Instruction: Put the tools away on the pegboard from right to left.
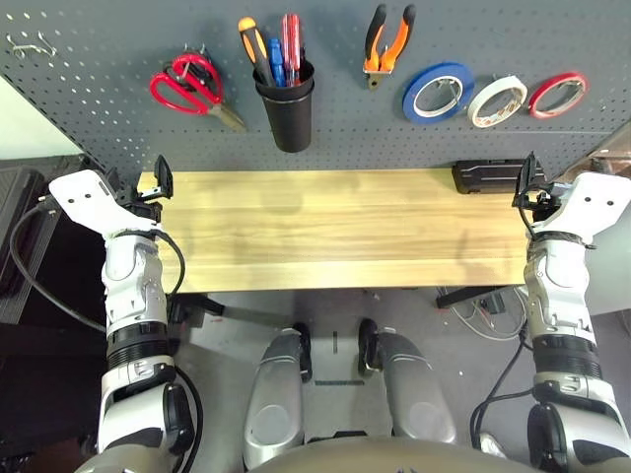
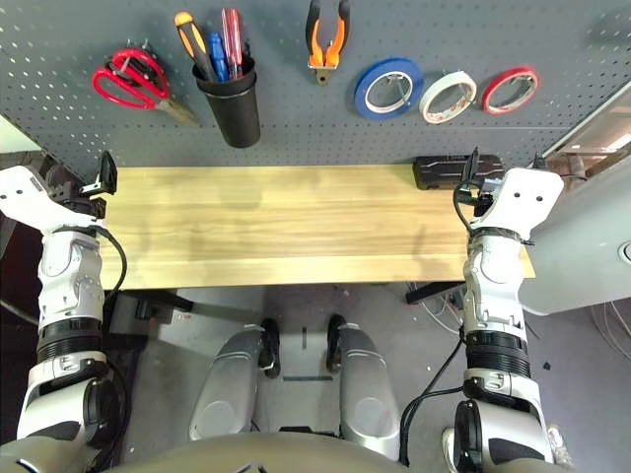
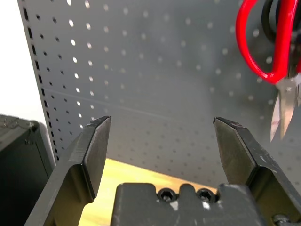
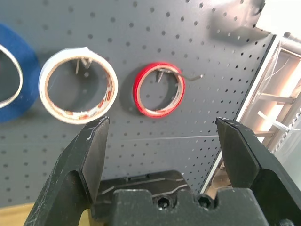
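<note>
pliers [image 1: 387, 41] on pegboard [image 1: 99, 89], head views | left gripper [image 3: 162, 136] wide; scissors [image 3: 275, 52] | right gripper [image 4: 162, 136] wide; off-white tape roll [image 4: 78, 92]

On the pegboard [image 1: 345, 108] hang three tape rolls at about 1 to 2 o'clock: one blue roll [image 1: 438, 91], one off-white roll [image 1: 497, 101], one red roll [image 1: 557, 95]. One pair of orange-and-black pliers [image 1: 387, 44] hangs at 12 o'clock, one pair of red-handled scissors [image 1: 189, 86] at 10 o'clock. One black cup [image 1: 287, 106] holds three screwdrivers [image 1: 274, 49]. One black case [image 1: 486, 178] lies on the table [image 1: 335, 232]
</note>
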You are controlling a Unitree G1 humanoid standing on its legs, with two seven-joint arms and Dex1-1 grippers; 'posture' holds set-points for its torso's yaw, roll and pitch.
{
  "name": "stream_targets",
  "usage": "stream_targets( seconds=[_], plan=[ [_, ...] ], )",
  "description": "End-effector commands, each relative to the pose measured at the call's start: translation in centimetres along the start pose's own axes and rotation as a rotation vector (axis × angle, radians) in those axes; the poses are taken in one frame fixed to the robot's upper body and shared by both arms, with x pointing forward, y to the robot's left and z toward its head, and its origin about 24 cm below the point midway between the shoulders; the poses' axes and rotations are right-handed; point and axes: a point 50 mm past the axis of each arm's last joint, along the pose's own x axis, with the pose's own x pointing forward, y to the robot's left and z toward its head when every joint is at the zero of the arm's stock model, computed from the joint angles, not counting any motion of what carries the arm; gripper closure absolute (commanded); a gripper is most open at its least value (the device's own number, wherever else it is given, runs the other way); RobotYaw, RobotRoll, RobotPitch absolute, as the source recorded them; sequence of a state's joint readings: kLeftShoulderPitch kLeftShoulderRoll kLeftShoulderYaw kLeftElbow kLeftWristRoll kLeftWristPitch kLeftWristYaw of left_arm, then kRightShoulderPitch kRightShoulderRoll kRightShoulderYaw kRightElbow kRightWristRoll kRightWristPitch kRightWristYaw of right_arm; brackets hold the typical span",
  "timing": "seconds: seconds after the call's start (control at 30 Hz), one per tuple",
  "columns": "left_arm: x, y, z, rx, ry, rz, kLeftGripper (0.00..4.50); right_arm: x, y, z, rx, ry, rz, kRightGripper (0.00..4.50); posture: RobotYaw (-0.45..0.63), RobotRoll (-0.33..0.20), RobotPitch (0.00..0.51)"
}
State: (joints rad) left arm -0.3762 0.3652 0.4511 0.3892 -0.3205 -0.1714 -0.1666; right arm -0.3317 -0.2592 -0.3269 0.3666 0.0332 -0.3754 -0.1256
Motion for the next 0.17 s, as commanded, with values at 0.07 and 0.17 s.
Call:
stream_targets(
  seconds=[0.07,0.17],
  plan=[
    [-0.60,1.22,-0.56,0.010,0.015,0.027,0.04,-0.29,0.07,-0.74,0.000,0.012,-0.009,0.00,0.05,0.000,0.154],
    [-0.68,1.50,-0.58,0.017,0.018,0.029,0.04,-0.20,0.46,-0.89,0.008,0.016,0.005,0.00,0.06,0.000,0.154]
  ],
)
